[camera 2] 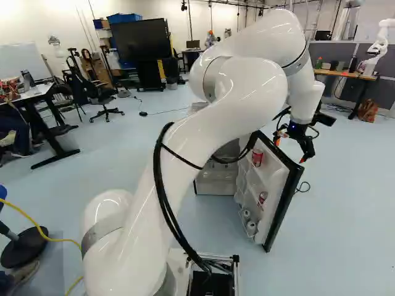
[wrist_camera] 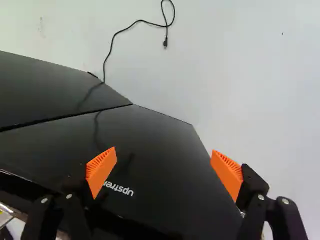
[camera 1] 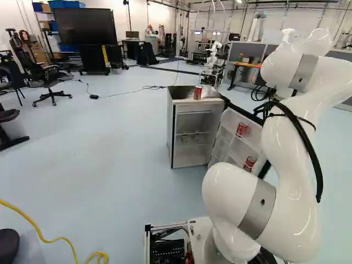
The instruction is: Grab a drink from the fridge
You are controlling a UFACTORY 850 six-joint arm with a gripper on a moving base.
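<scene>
Hiding much of the fridge (camera 1: 171, 129) from the right base view, the arm (camera 2: 210, 132) crossed in front of its cabinet and top. In the left base view the arm covered the claw (camera 2: 290, 151) and the outer part of the open door (camera 2: 267, 179). The pale shapes deep inside the cabinet were too small to make out. A crumpled clear bag (camera 1: 210, 92) beside the red can (camera 1: 197, 92) on top was hard to read too.

The claw was released, its two orange pads (wrist_camera: 101, 169) spread wide apart. It hung on the outer side of the door, and the wrist view looked past the pads onto glossy black panels and pale floor (wrist_camera: 260, 85), where a thin black cable (wrist_camera: 120, 32) lay curled. Whether either finger touched the door could not be told.

The drinks were all with the fridge: that one can on top, an upper red can (camera 2: 257, 157) and a lower red can (camera 2: 263, 197) in the door's inner racks, and two cans (camera 2: 251, 227) near its bottom, showing mostly their ends.
</scene>
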